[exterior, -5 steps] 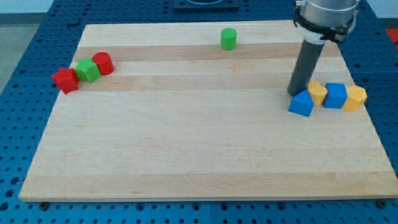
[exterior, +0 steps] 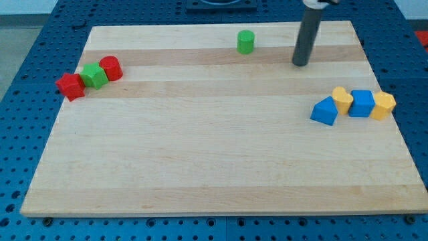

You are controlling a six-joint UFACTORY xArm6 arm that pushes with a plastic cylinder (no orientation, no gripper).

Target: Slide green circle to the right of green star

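My tip point(exterior: 300, 64) touches the wooden board point(exterior: 214, 161) near the view's top right. There is no pincer here, only a straight dark rod point(exterior: 307, 37), so nothing opens, closes or grips.

The green circle point(exterior: 245, 41) stands near the view's top edge of the board, a bit right of the middle. My tip is to the view's right of it and a little lower. The 2 are near each other but do not touch.

The green star point(exterior: 95, 75) sits far away, at the view's left edge of the board. It is squeezed between 2 red blocks. One red block point(exterior: 70, 86) is at its lower left and the other red block point(exterior: 110, 68) is at its upper right. Both look like they touch it.

At the view's right there are 4 blocks in a row: a blue triangle point(exterior: 325, 111), a yellow block point(exterior: 342, 100), a blue cube point(exterior: 362, 103) and another yellow block point(exterior: 383, 106). They sit well below my tip.
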